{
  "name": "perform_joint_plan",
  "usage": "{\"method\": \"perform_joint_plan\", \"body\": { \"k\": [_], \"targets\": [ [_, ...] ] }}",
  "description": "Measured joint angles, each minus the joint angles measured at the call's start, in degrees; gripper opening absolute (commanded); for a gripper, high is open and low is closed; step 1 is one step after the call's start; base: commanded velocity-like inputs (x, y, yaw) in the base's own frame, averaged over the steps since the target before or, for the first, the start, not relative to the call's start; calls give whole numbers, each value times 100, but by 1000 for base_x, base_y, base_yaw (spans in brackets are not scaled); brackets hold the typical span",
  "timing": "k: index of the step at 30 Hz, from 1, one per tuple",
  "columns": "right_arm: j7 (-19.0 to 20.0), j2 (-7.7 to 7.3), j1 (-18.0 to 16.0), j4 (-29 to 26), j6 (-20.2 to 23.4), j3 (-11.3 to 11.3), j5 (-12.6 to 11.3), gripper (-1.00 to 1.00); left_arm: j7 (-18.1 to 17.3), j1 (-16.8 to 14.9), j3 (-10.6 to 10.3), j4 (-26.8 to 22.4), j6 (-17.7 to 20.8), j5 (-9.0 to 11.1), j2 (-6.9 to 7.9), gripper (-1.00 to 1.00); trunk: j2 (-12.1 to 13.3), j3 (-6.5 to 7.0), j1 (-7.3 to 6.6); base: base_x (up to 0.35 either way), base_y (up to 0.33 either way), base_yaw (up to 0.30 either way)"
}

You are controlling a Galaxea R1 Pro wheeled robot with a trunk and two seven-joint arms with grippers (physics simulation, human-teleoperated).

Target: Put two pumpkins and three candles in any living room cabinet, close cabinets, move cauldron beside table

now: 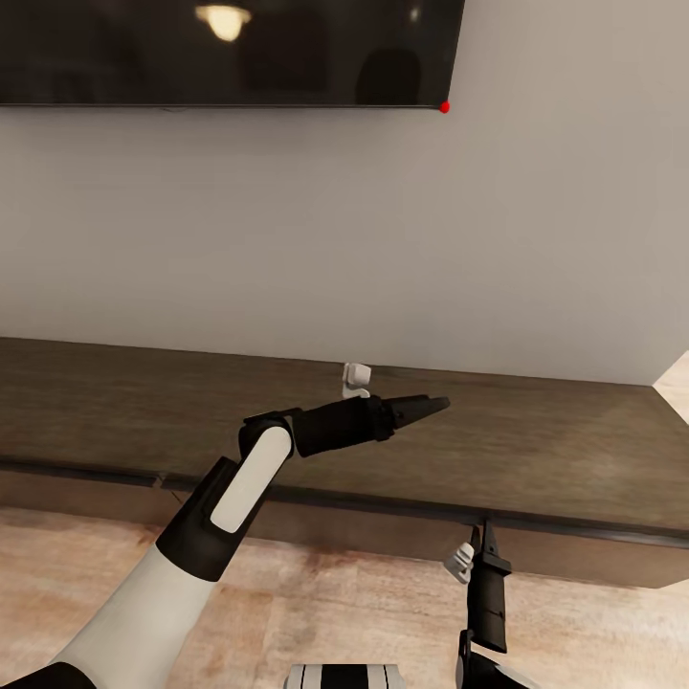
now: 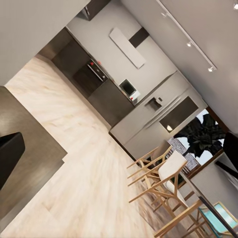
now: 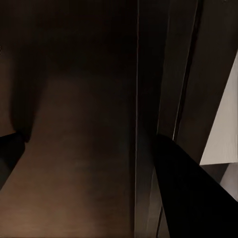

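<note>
**At the cabinet, right hand on the drawer line**

Cabinet runs across my head view under the wall TV; the fronts look shut from here. Dark wood, stiff and heavy-looking, no handles, smooth faces, so I judge a flat pad would slip. Best purchase is probably the lip under the top's front edge, or the seam between fronts, hooking a finger rather than pinching.

Left hand hangs over the middle of the cabinet top, forearm raised, elbow bent, fingers spread apart, pointing toward the cabinet's right end. It reads as open and empty.

Right hand stands upright from below, tips at the top's front edge, near the right end. The wrist view has dark fingers spread either side of the seam: open, gripping nothing.
</note>
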Motion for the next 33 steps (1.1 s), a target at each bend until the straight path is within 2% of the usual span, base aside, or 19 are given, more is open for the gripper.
{"method": "perform_joint_plan", "body": {
  "k": [33],
  "targets": [
    [-68, -18, -42, 111, 1, 54, 3, -100, -1, 88, 0, -6, -5, -8, -28, 100, 0, -1, 0, 0, 0, 0]
  ]
}}
